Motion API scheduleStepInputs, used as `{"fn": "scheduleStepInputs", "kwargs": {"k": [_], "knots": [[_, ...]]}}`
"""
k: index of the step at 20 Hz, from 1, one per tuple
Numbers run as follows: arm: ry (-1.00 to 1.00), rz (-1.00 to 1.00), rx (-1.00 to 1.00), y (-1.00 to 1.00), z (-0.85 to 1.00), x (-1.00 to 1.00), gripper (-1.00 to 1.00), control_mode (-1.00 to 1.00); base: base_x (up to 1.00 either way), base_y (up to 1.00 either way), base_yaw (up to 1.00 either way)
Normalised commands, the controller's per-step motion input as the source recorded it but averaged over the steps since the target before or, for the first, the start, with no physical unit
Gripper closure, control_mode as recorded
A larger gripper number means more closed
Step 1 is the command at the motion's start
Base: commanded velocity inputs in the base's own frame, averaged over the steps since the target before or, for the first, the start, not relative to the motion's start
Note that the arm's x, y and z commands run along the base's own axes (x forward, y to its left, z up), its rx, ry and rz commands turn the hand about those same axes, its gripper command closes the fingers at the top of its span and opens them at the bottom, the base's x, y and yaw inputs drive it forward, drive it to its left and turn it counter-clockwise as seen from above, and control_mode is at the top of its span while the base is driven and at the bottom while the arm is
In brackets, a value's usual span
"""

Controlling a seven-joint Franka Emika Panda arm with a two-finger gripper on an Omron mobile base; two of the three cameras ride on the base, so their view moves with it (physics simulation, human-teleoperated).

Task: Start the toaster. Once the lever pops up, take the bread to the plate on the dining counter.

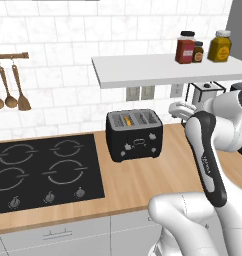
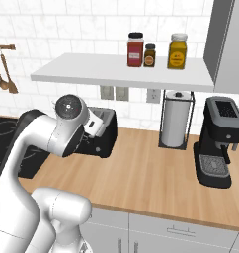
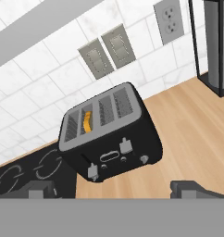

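Observation:
The glossy black toaster (image 1: pixel 134 135) stands on the wood worktop against the tiled wall, just right of the hob. The bread (image 1: pixel 127 120) shows as an orange-crusted edge, sunk in a slot near the toaster's left end (image 3: pixel 87 121). Two small grey levers (image 3: pixel 126 146) stick out of the toaster's front (image 3: pixel 111 155), above grey knobs. My gripper (image 3: pixel 115 189) hovers to the right of the toaster and above it, looking down at its front, open with nothing between the fingertips (image 3: pixel 40 190). My white hand (image 1: pixel 172 112) sits well out in front of the toaster. The plate and the dining counter are out of view.
A black hob (image 1: pixel 43 170) fills the worktop's left. A white shelf (image 2: pixel 116 69) with three jars hangs above the toaster. A paper-towel holder (image 2: pixel 176 123) and a black coffee machine (image 2: pixel 220 141) stand to the right. Bare wood (image 2: pixel 141 173) lies in front.

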Motion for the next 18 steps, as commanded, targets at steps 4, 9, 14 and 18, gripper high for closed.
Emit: {"fn": "scheduleStepInputs", "kwargs": {"k": [4,9,14,18], "knots": [[0.0,0.0,0.0,0.0,0.0,0.0,-1.0,-1.0,0.0,0.0,0.0],[0.0,0.0,0.0,0.0,0.0,0.0,-1.0,-1.0,0.0,0.0,0.0],[0.0,0.0,0.0,0.0,0.0,0.0,-1.0,-1.0,0.0,0.0,0.0],[0.0,0.0,0.0,0.0,0.0,0.0,-1.0,-1.0,0.0,0.0,0.0]]}}
